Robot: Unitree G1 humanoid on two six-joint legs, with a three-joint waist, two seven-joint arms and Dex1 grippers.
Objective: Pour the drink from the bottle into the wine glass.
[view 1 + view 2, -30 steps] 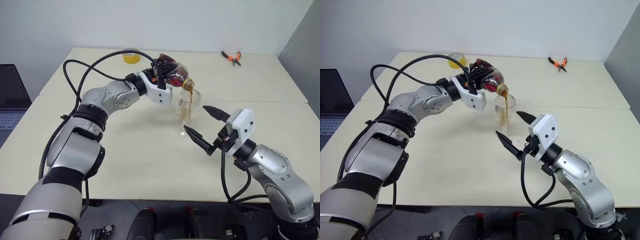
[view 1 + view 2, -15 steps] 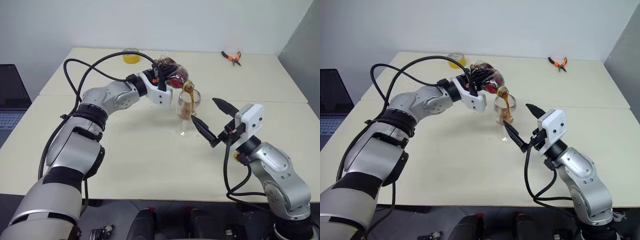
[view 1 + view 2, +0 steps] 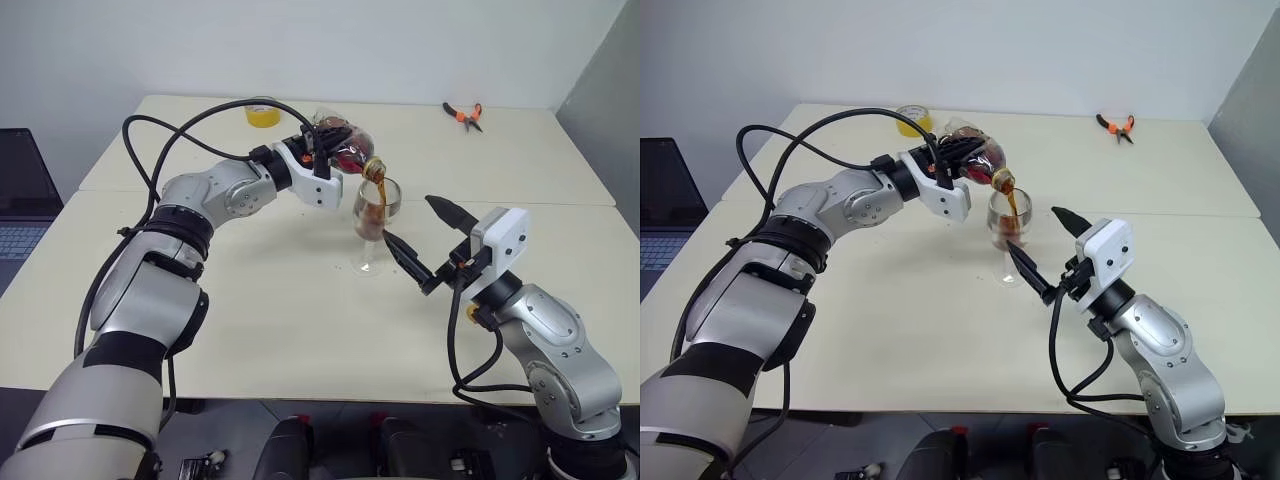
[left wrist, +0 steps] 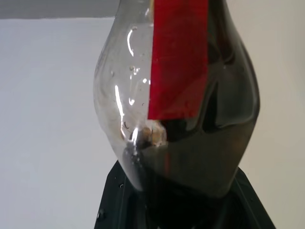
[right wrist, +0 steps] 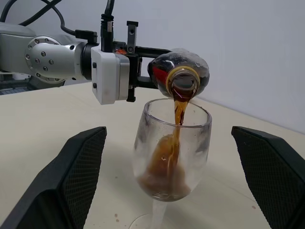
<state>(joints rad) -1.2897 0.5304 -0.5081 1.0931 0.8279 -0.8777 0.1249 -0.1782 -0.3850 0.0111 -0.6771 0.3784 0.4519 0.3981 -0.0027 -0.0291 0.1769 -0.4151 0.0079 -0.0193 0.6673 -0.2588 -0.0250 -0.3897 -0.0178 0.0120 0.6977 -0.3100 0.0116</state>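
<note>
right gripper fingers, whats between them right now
Nothing: the wine glass stands just beyond the open right gripper's fingertips, untouched, as the right wrist view shows; the drink streams into it from the bottle.

The round clear bottle (image 3: 345, 150) with a red label is tipped over, mouth down just above the glass (image 3: 374, 222), and dark brown drink (image 5: 178, 112) runs in a thin stream into the upright stemmed glass, filling its bowl partway.

A lab or workshop: bare cream worktables (image 3: 250, 320), pliers (image 3: 463, 114), tape roll (image 3: 262, 113), laptop (image 3: 20, 205).
</note>
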